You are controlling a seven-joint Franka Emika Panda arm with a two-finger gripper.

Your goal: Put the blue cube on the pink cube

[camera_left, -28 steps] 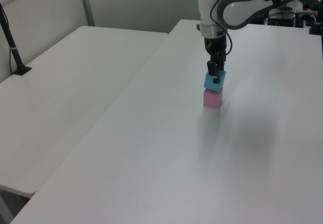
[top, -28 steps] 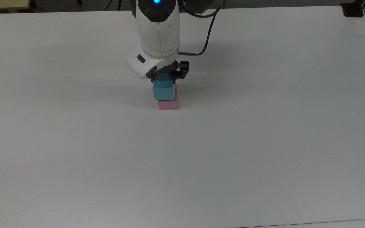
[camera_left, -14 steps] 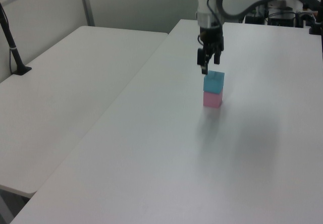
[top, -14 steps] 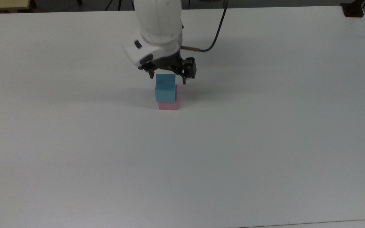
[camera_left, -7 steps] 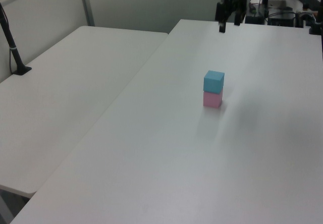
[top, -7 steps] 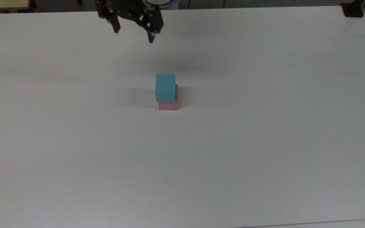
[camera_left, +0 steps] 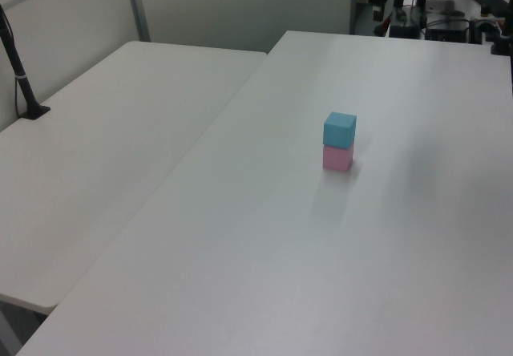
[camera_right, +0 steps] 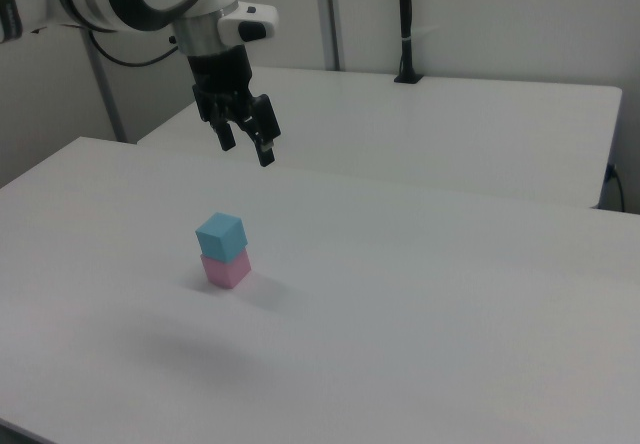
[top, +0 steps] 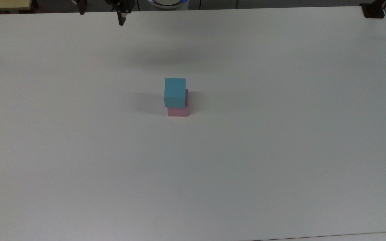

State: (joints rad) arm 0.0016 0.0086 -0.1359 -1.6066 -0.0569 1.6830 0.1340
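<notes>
Two cubes stand stacked near the middle of the white table [top: 280, 150]: I find the blue cube [top: 175, 92] resting squarely on the pink cube [top: 178, 111], its edge overhanging slightly toward the top view's left. My gripper [camera_right: 247, 140] hangs well above and apart from the stack, fingers [camera_right: 266, 151] spread, holding nothing.
</notes>
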